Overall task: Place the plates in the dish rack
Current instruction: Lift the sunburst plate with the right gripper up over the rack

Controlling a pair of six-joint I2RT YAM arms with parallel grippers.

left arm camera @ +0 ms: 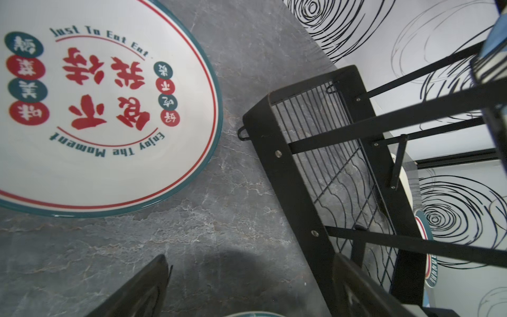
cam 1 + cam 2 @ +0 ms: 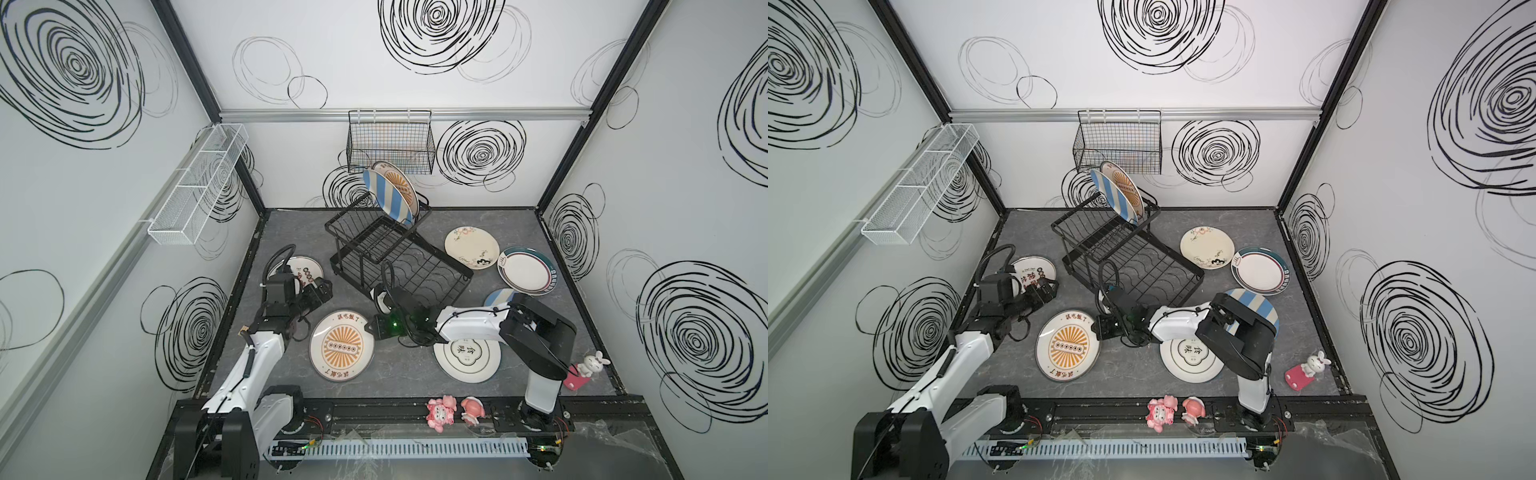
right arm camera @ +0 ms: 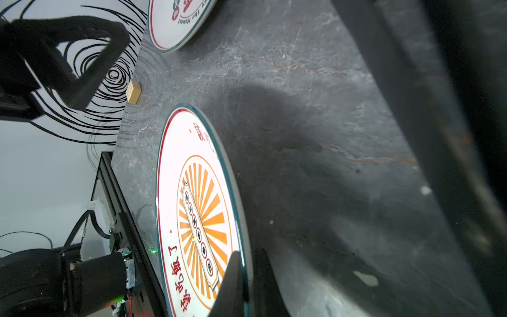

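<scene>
- Right wrist view: the right pincer (image 3: pixel 248 256) is clamped on the rim of the near sunburst plate (image 3: pixel 197 219) — one finger over its face, the other outside its edge.
- In both top views that plate is held tilted up from the grey table (image 2: pixel 403 376), straight ahead of this pincer.
- Just behind the pincer, under its arm, lies the medallion plate (image 2: pixel 467 361), partly hidden.
- Close beside it on the far side stands the dish rack (image 2: pixel 399 257), with the lower tray's front corner next to the wrist.
- Off to its left, past the near sunburst plate's far rim, the left pincer (image 1: pixel 251 258) has its fingers apart over bare table, between the red-lettered plate (image 1: pixel 96 109) and a corner of the rack.
- Farther behind the right pincer, under the arm's elbow, lies the flat striped plate (image 2: pixel 1260 305).
- Beyond that, the teal-rimmed plate (image 2: pixel 528 270) and the drawings plate (image 2: pixel 471 247) lie flat, side by side.
- Farthest from both pincers — the rack's raised basket holds the racked striped plate (image 2: pixel 388 199) and the racked sunburst plate (image 2: pixel 403 187) on edge, the striped one in front.
</scene>
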